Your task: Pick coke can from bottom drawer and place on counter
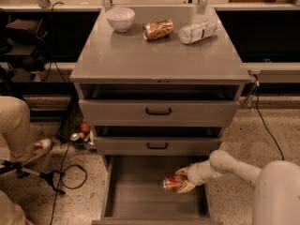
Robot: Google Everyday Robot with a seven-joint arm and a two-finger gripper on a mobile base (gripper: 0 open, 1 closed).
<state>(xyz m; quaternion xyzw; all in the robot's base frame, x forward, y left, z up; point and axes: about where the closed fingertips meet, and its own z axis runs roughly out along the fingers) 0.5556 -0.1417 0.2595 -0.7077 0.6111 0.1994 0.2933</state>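
The coke can [173, 182], red with a silver end, lies on its side and points left above the floor of the open bottom drawer [136, 196]. My gripper [183, 182] reaches into the drawer from the right and is shut on the can's right end. The white arm runs off to the lower right corner. Above the drawers, the counter [159, 55] is a flat grey metal top.
On the back of the counter stand a white bowl [120, 18], a tan-gold can [158, 29] and a clear plastic bottle [197, 31] on its side. Two shallower drawers with black handles [158, 111] sit partly open above. A seated person's leg [16, 125] and cables are at the left.
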